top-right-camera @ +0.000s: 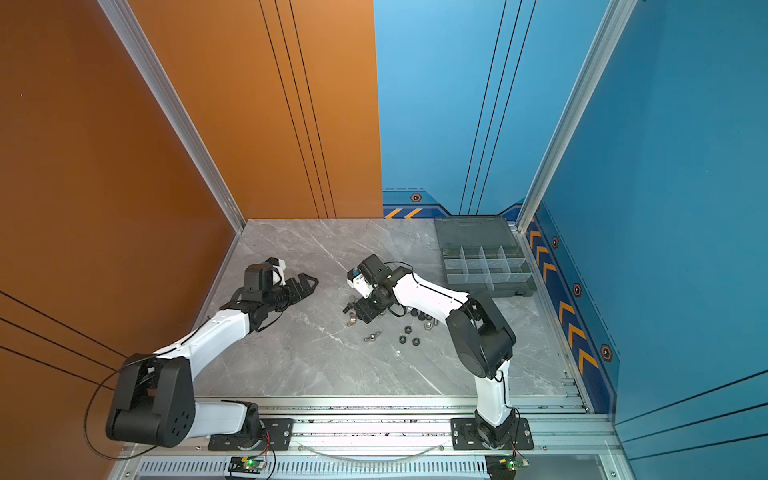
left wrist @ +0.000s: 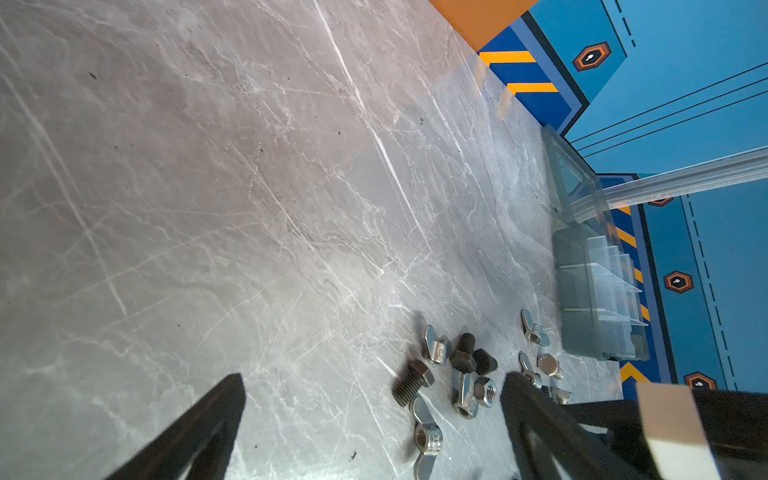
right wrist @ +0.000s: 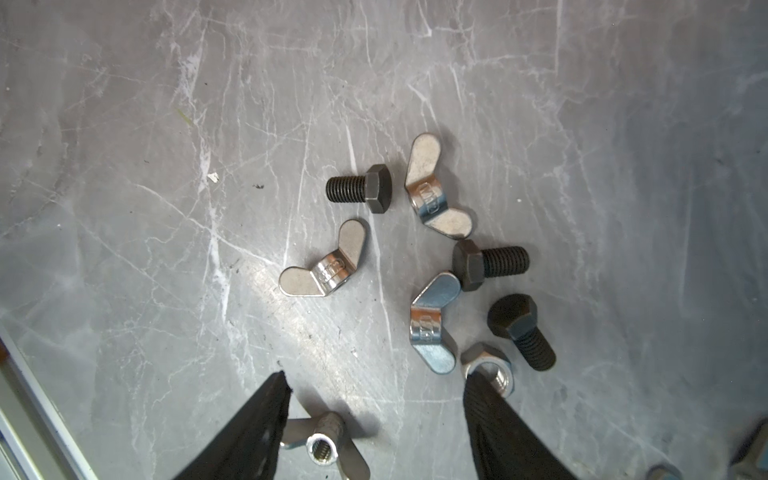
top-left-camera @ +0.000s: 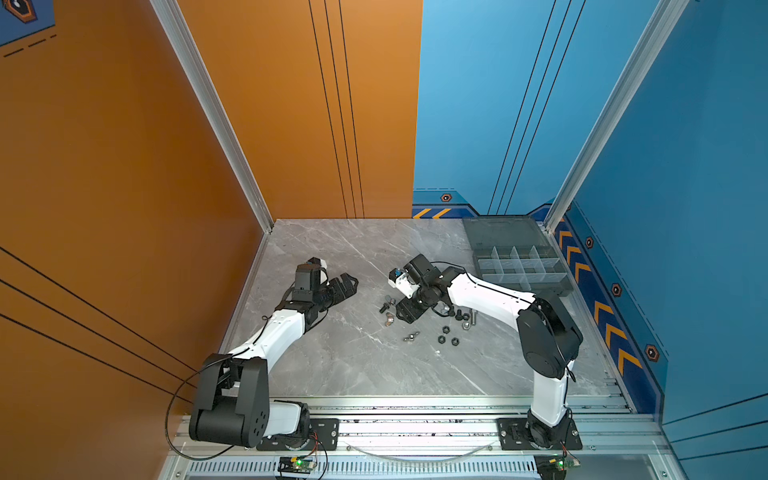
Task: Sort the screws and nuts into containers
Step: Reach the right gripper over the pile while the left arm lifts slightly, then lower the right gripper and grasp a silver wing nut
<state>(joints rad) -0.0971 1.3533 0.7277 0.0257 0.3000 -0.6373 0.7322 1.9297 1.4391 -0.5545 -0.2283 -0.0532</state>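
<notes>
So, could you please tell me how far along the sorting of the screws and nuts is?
Done: nothing yet; the organizer box looks empty. In hand: the right end effector stands open around a silver wing nut, not yet gripping it; the left end effector is open, off to the side. Left: all the black screws and hex nuts lie loose on the table.

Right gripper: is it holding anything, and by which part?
Nothing is held. The right gripper has its jaws apart on either side of a wing nut lying on the table, not clamped on it.
</notes>
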